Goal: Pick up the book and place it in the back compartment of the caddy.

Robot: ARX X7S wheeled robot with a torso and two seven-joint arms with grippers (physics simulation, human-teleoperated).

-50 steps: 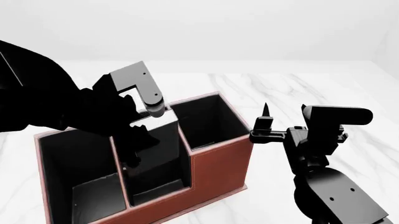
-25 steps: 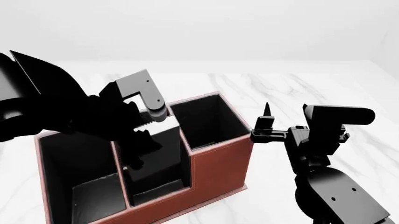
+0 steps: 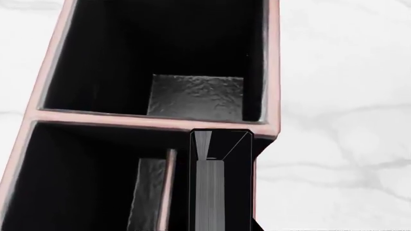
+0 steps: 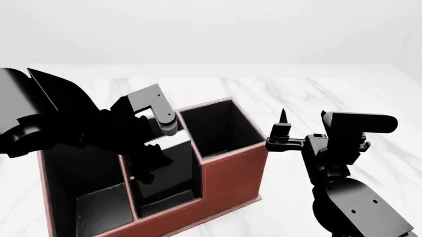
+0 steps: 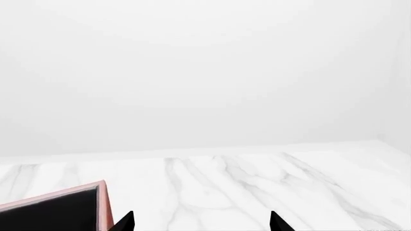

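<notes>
We see the caddy [image 4: 228, 173] on a white marble table [image 4: 316, 94], red-brown with black lining, several compartments. Our left gripper [image 4: 148, 148] sits over the middle compartment, arm coming in from the left. The book [image 4: 173, 163] stands upright on end inside that middle compartment, against its right divider; in the left wrist view the book [image 3: 218, 185] shows grey page edges between black covers, just beside the caddy [image 3: 154, 122] wall. We cannot tell whether the left fingers grip the book or are parted: black on black hides it. The far right compartment lies just beyond the book. Our right gripper [image 4: 282, 136] hovers right of the caddy, apart from it, fingertips spread wide and holding nothing; the right wrist view shows both tips [image 5: 125, 221] apart over the marble. No brands, labels or writing readable anywhere.
</notes>
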